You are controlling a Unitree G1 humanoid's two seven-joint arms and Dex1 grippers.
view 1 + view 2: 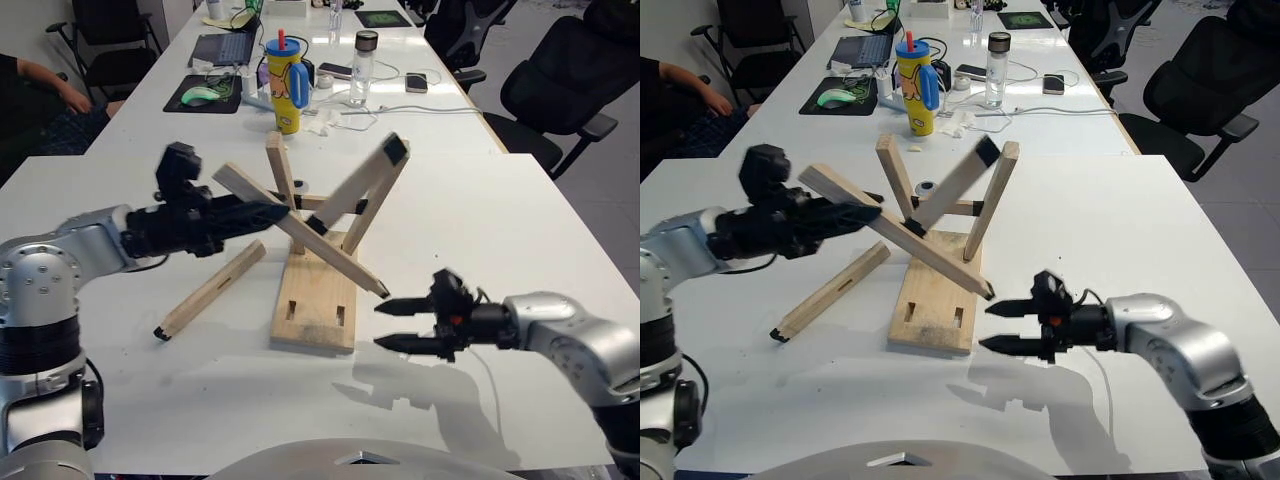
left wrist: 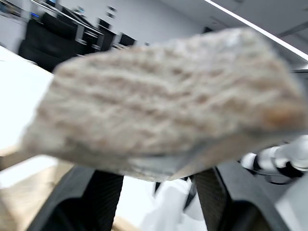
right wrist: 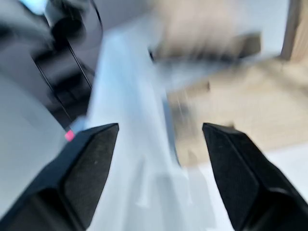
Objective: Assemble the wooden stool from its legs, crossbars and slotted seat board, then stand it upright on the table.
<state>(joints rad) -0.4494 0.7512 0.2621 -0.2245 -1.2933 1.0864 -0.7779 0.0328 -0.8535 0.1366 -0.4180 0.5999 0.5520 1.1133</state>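
Left arm held level, left claw (image 1: pixel 255 212) clamped on the upper end of a slanted leg (image 1: pixel 330 252), frame (image 1: pixel 362 192) propped on the seat board (image 1: pixel 318 305) on the worktop (image 1: pixel 520 230), right arm low, right claw (image 1: pixel 395 325) partly open and empty just beside that leg's lower tip, spare leg (image 1: pixel 210 288) lying beside the board.

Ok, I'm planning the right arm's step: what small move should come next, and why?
Probably ease the right hand forward and close it on the low end of the leg that the left hand holds up. The right hand is open, just short of that end beside the seat board; a second grip would likely steady it for slotting.
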